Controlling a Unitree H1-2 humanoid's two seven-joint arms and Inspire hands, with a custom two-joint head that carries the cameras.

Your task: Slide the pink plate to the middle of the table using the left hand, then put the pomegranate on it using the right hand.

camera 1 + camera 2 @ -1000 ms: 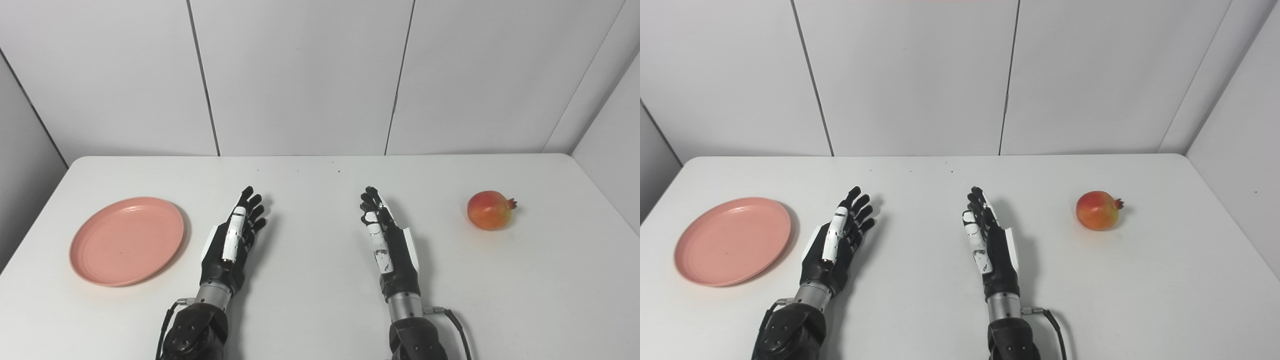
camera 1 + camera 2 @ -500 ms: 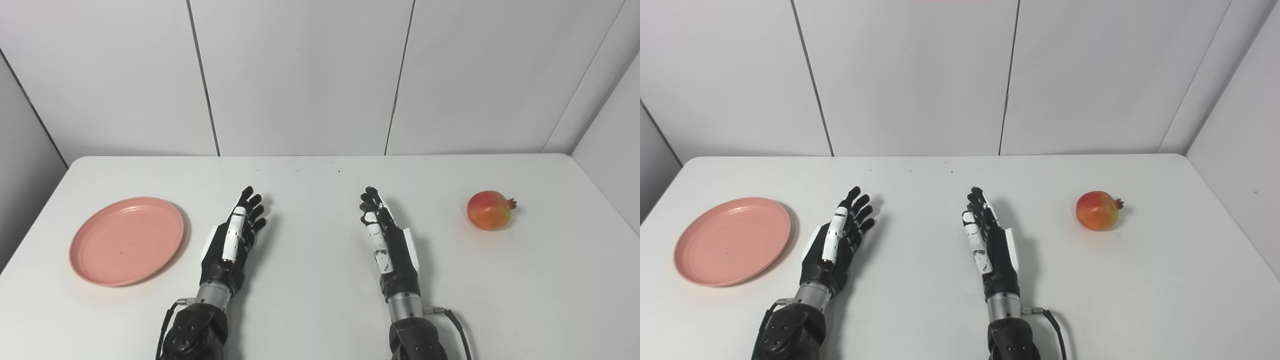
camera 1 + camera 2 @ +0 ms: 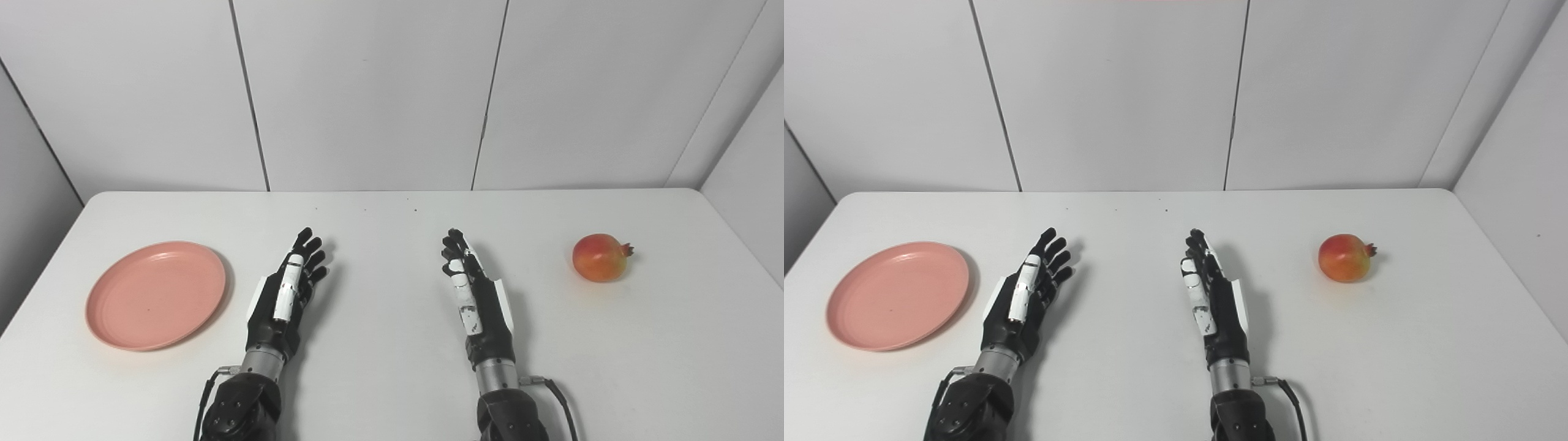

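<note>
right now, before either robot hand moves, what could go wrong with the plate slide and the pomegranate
1. The pink plate sits near the table's left edge; a misdirected push from the open left robot hand might send it off.
2. The pomegranate is round and lies apart from the open right robot hand; a glancing touch could roll it away.

Pink plate (image 3: 155, 294), red-yellow pomegranate (image 3: 598, 257), white table (image 3: 392, 367), black-and-white hands.

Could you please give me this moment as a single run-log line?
left hand: open, beside pink plate | right hand: open, mid-table | pomegranate: untouched, far right | plate not yet slid
</note>
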